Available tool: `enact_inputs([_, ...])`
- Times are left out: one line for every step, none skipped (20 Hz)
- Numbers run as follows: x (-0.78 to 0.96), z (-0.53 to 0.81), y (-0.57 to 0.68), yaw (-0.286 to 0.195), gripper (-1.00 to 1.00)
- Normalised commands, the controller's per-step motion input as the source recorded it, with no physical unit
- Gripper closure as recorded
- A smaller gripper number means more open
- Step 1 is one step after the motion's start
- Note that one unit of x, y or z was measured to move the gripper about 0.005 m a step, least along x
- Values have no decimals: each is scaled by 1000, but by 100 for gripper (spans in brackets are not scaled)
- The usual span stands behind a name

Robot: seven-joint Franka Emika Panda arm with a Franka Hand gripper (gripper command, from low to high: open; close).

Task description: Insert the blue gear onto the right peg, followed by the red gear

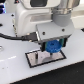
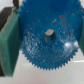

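The blue gear is a bright-blue toothed disc held in my gripper just above the light black-bordered plate. In the wrist view the blue gear fills the frame between my teal fingers. A dark-grey peg top shows through its centre hole. I cannot tell whether the gear rests on the plate. The red gear is out of view. The plate's other post is hidden.
The white table surrounds the plate. A black cable runs along the exterior view's left. A dark area lies at the exterior view's right.
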Motion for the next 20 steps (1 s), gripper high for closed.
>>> enact_inputs([167, -252, -34, 0, 100])
enact_inputs([169, -263, -17, 0, 100])
enact_inputs([183, -271, 1, 0, 100])
enact_inputs([183, -305, 9, 0, 100])
enact_inputs([160, -303, 7, 0, 100])
enact_inputs([131, -304, 7, 0, 100])
enact_inputs([138, -296, 5, 0, 100])
enact_inputs([88, -154, 27, 0, 100])
enact_inputs([72, -218, 15, 0, 100])
enact_inputs([26, 34, 0, 0, 100])
enact_inputs([17, 409, 0, 0, 100])
enact_inputs([0, 457, 0, 0, 100])
enact_inputs([0, 349, 0, 0, 100])
enact_inputs([0, 86, 0, 0, 100])
enact_inputs([127, -194, 31, 0, 100])
enact_inputs([240, -94, 17, 0, 100])
enact_inputs([189, 47, 1, 0, 100])
enact_inputs([182, 19, -1, 0, 100])
enact_inputs([183, -5, 0, 0, 100])
enact_inputs([182, -49, 3, 0, 100])
